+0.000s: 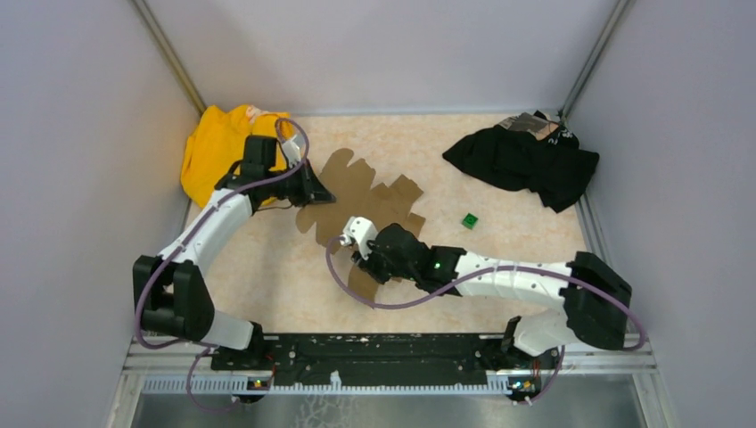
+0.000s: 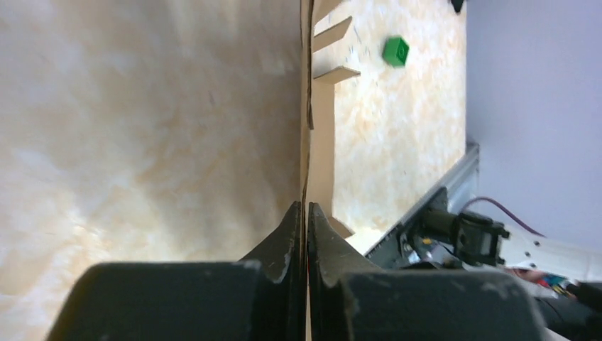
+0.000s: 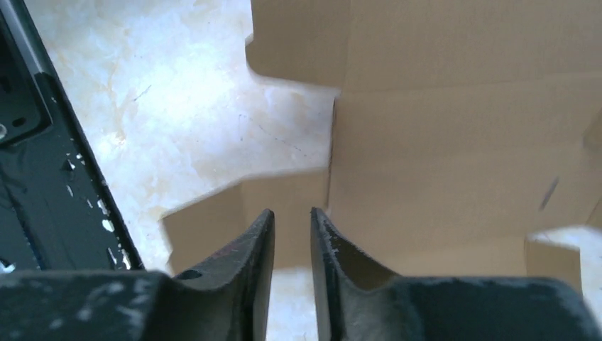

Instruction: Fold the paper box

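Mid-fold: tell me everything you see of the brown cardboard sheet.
Brown die-cut cardboard sheet, unprinted, with notched flaps and crease lines, held unfolded above the table. The left gripper has its jaws shut on its left edge. The right gripper holds its jaws slightly apart over the near flaps; contact unclear.

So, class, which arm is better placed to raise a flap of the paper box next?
Probably left: the left hand is pinched on an edge of the paper box. The right hand hangs over it, fingers apart, gripping nothing.
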`<state>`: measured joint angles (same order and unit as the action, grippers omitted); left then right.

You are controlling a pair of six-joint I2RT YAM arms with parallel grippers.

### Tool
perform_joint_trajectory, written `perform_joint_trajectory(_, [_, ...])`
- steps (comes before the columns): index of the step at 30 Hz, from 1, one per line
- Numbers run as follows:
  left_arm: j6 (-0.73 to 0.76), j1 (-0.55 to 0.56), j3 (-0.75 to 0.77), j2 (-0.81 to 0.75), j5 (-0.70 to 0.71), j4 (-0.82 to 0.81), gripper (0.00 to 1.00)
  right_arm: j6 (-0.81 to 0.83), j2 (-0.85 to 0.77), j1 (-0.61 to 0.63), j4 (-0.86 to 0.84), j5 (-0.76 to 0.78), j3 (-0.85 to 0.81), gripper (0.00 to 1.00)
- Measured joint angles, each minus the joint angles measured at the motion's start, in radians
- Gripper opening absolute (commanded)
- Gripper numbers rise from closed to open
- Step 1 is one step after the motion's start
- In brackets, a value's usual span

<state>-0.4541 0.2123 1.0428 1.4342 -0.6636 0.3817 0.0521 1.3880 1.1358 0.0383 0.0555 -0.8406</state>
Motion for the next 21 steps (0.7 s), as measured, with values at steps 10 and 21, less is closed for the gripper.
perform_joint_trajectory(10, [0.209,0.102,0.366,0.076,0.282,0.316,0.1,-0.179,-0.274,-0.243,0.038,0.076,0.016,0.69])
perform_joint_trajectory(21, [0.28,0.256,0.417,0.164,0.581,0.491,0.1,-0.293,-0.116,-0.554,0.152,0.009,-0.031,0.76])
